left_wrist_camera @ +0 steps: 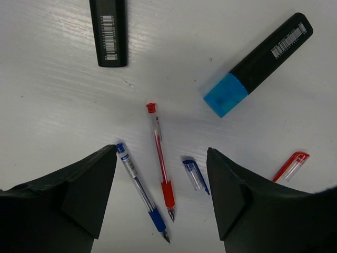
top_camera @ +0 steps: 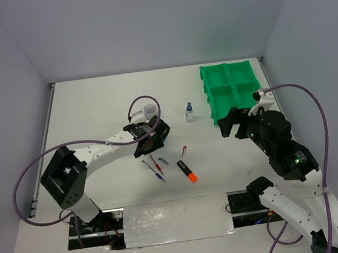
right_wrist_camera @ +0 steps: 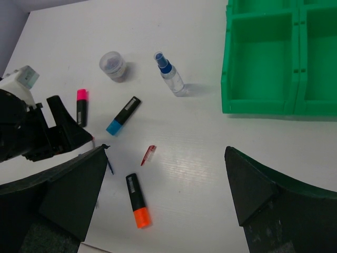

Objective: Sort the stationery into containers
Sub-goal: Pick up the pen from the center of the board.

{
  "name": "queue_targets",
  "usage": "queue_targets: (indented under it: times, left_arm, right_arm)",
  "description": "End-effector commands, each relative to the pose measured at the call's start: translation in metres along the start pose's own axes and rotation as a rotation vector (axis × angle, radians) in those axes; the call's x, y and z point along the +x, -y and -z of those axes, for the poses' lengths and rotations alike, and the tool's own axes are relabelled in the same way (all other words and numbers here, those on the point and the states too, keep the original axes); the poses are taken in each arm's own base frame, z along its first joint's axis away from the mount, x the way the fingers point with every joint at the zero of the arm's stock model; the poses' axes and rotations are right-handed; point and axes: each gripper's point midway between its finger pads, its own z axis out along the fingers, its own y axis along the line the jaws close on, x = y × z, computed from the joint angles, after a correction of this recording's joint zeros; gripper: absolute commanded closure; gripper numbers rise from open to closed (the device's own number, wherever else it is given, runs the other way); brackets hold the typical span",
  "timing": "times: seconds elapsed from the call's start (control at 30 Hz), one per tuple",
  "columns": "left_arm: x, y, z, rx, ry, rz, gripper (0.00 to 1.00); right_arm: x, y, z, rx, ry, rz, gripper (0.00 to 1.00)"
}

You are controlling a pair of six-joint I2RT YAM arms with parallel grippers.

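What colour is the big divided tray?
Bright green tray; best seen from the right wrist view.

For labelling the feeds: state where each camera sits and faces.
Top external: above and behind the bases, looking down on the table; both arms show.
Left wrist: faces straight down at the red pen, framed by the open left gripper.
Right wrist: looks down past the right gripper toward the green tray; left arm shows.
Both wrist views share the blue highlighter.
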Motion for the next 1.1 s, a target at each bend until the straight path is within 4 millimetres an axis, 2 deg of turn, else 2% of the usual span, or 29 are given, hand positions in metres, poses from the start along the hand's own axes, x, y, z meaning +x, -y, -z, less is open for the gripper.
queue_targets:
  times: [0.0,0.17,0.37,0.67,0.87,1.07]
  left_arm:
    - [-0.004,0.010,0.004,-0.006,0.004,0.026,0.19]
    - [0.003,0.012,-0.007,-0.036,-0.021,0.037,0.24]
    - [0.021,0.011,-0.021,-0.069,-0.072,0.040,0.27]
    - [0.031,0.003,-0.025,-0.088,-0.092,0.064,0.35]
    - [0.036,-0.004,-0.030,-0.125,-0.100,0.072,0.37]
    - [0.042,-0.003,-0.033,-0.129,-0.119,0.076,0.45]
  right_arm:
    - [-0.010,-0.006,0.001,-0.035,0.056,0.007,0.00]
    - [-0.009,-0.007,0.001,-0.041,0.055,0.007,0.00]
    - [-0.010,-0.007,0.002,-0.047,0.064,0.007,0.00]
    - [-0.009,-0.010,0.002,-0.064,0.067,0.008,0.00]
    - [-0.008,-0.012,0.001,-0.076,0.059,0.010,0.00]
    - [-0.007,-0.013,0.001,-0.084,0.060,0.012,0.00]
